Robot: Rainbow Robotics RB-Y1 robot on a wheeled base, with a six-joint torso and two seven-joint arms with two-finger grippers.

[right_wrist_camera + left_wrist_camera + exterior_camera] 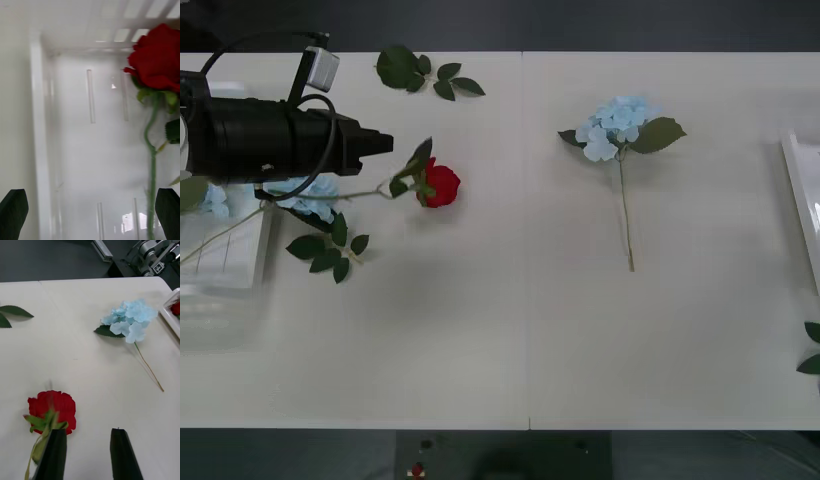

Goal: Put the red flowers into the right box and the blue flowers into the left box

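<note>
A red flower lies on the table left of centre, its stem running left toward the left box. My left gripper hovers just above that stem; in the left wrist view the rose sits just past the gripper, which is open with nothing between its black fingers. A blue flower lies on the table right of centre. Two more blue flowers rest in the left box. My right gripper is open over the right box, where another red flower lies.
Loose leaf sprigs lie at the back left, beside the left box and at the right edge. The right box's rim shows at the far right. A seam runs down the middle of the table.
</note>
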